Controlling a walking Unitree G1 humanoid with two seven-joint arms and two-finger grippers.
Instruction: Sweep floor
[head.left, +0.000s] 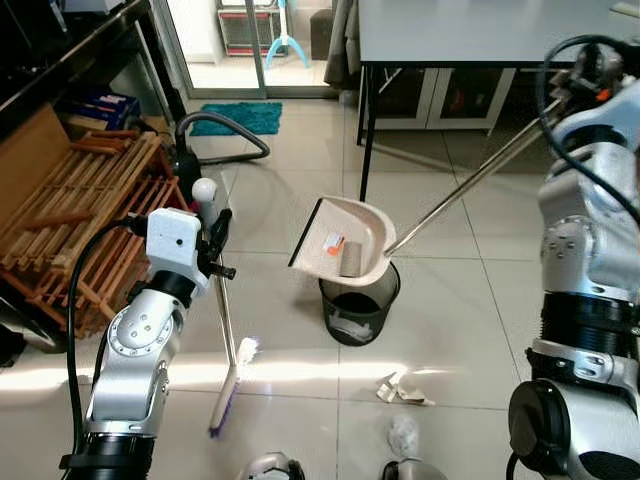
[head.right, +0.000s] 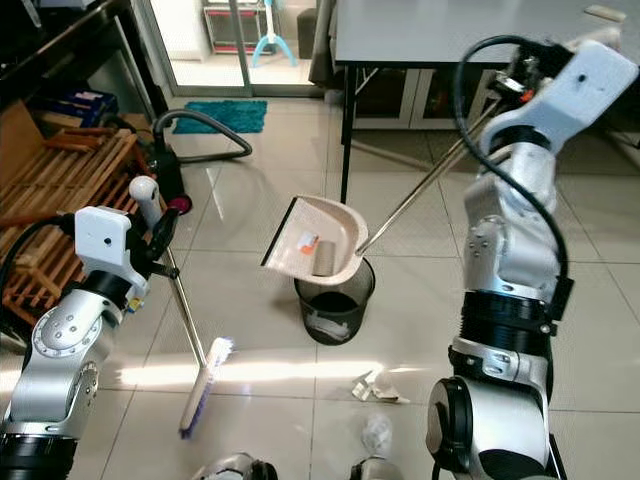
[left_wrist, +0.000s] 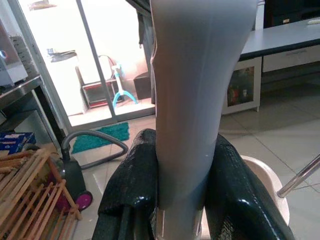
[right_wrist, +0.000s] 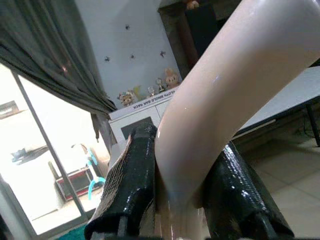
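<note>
My left gripper (head.left: 213, 232) is shut on the white handle of a broom (head.left: 226, 330), whose purple-bristled head (head.left: 234, 385) rests on the tiles. My right gripper (right_wrist: 180, 195) is shut on the cream grip of a long-handled dustpan (head.left: 340, 240). The pan hangs tilted above a black mesh bin (head.left: 358, 300) and holds a cardboard roll (head.left: 350, 259) and an orange scrap (head.left: 334, 241). Crumpled paper (head.left: 402, 389) lies on the floor right of the broom head, with a whitish wad (head.left: 402, 432) nearer my feet.
A wooden rack (head.left: 80, 215) leans at the left, next to a vacuum cleaner (head.left: 187, 160) with its hose. A grey table (head.left: 480, 35) stands behind the bin. A teal mat (head.left: 240, 117) lies by the glass door.
</note>
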